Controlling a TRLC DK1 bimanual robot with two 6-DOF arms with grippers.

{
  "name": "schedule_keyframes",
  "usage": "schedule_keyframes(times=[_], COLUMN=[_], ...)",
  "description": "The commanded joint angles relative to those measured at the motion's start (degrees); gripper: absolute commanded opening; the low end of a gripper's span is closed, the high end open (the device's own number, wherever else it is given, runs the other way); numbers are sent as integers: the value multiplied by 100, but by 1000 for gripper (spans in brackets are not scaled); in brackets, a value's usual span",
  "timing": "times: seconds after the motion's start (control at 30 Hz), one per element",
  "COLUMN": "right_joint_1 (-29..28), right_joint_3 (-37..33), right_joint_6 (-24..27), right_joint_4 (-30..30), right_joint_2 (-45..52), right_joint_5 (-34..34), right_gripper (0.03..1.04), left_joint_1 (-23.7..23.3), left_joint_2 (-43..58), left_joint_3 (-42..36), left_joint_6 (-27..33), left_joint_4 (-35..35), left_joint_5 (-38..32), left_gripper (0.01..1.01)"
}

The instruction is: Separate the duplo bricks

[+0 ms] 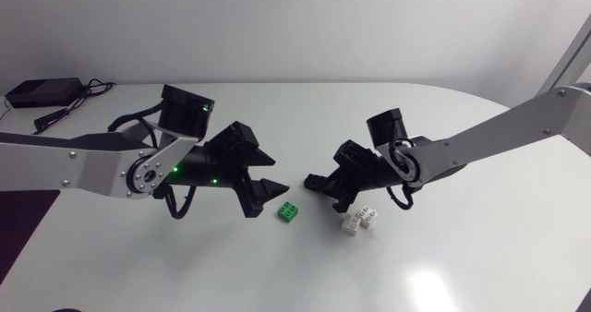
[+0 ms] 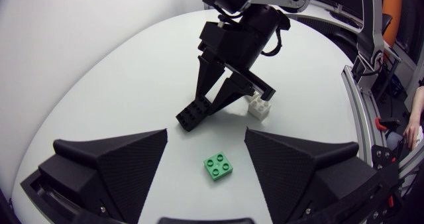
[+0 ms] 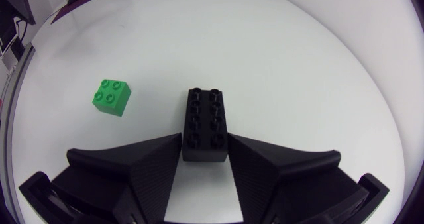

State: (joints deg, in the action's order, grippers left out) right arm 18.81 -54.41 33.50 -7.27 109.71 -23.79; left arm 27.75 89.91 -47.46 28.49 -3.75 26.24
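While right tool (image 3: 204, 148) clamped long black plastic brick (image 3: 205, 121), left tool (image 2: 205, 136) gaped; releasing clear of green square brick (image 2: 218, 166) seemed wise.

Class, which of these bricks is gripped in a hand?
The long black brick, clamped between the fingers of the right hand; the green brick and white brick lie free on the table.

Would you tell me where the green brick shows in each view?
Head view: green brick just ahead of the left gripper.
Left wrist view: between that gripper's open fingers.
Right wrist view: beside the right gripper.
Shared landmark: the black brick it holds.
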Motion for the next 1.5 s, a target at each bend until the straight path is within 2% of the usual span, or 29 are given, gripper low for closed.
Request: schedule_keyframes(times=[0.0,0.1,0.2,0.3,0.43,0.67,0.77,0.87,1.1,1.23,1.33,1.47], right_joint_1=[18,-26,-79,-123,-123,-299,-369,-378,-624,-826,-984,-1204], right_joint_3=[-34,-17,124,300,467,537,555,678,1047,1187,1302,1583], right_joint_6=[-10,-10,25,25,-19,-177,-265,-423,-572,-660,-686,-660], right_joint_4=[217,296,296,235,235,384,674,771,1149,1527,1817,2036], right_joint_2=[191,173,-64,-530,-1286,-2507,-2955,-3430,-4775,-5504,-5979,-6752], right_joint_5=[76,85,85,76,208,639,823,1307,1518,1685,1905,2107], right_gripper=[780,913,995,995,995,997,997,997,997,997,997,995], left_joint_1=[11,38,38,38,47,-164,-208,-305,-375,-287,-112,-33], left_joint_2=[-140,-175,-246,-386,-641,-1336,-1661,-1977,-2856,-3524,-3928,-4508], left_joint_3=[176,220,246,281,334,220,202,193,123,229,246,290], left_joint_6=[-72,-72,-72,-72,-54,-54,-45,-45,-116,-353,-414,-467], left_joint_4=[32,32,50,85,173,656,779,973,1570,1667,1992,2475], left_joint_5=[-75,-119,-154,-233,-444,-787,-1297,-1560,-2176,-3072,-3705,-4030], left_gripper=[831,831,852,877,969,979,975,984,984,985,985,987])
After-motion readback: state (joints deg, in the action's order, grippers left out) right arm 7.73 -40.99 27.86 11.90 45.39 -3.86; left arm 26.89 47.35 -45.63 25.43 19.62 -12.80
